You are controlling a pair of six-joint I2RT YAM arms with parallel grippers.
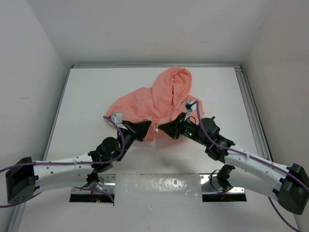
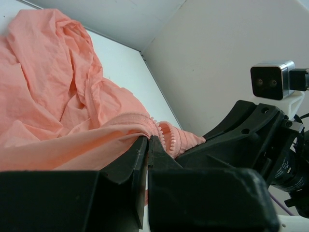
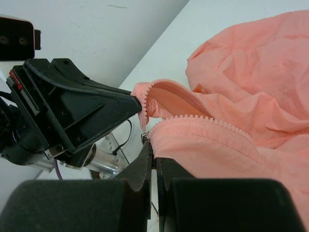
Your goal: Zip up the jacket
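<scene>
Jacket [image 1: 159,99] comes first: it lies crumpled on the white desk [image 1: 87,96], hood toward the far wall, body bunched and unzipped, its lower front edge drawn toward the arms. Both tools meet at that near edge, tips almost touching. The left tool [image 1: 147,128] has its jaws pressed together on a fold of the hem, on one side of the opening. The right tool [image 1: 163,127] is likewise pressed together, pinching the jacket's other front edge just under its row of zipper teeth [image 3: 203,121]. In the right wrist view the two toothed edges curl apart, one arching above the other, not yet mated. A small metal piece [image 3: 144,137] hangs at the right tool's tip. It may be the slider or the pin, but it is too small to tell. The main risk, as I judge it, is misalignment. The fabric is thin and slack, so a pull from either arm could twist one edge, and the pin would then miss the slider. A pinch this close to the hem could also slip off. Loose cloth could catch in the teeth and jam the zip. With the tips so close, the tools might knock together.
</scene>
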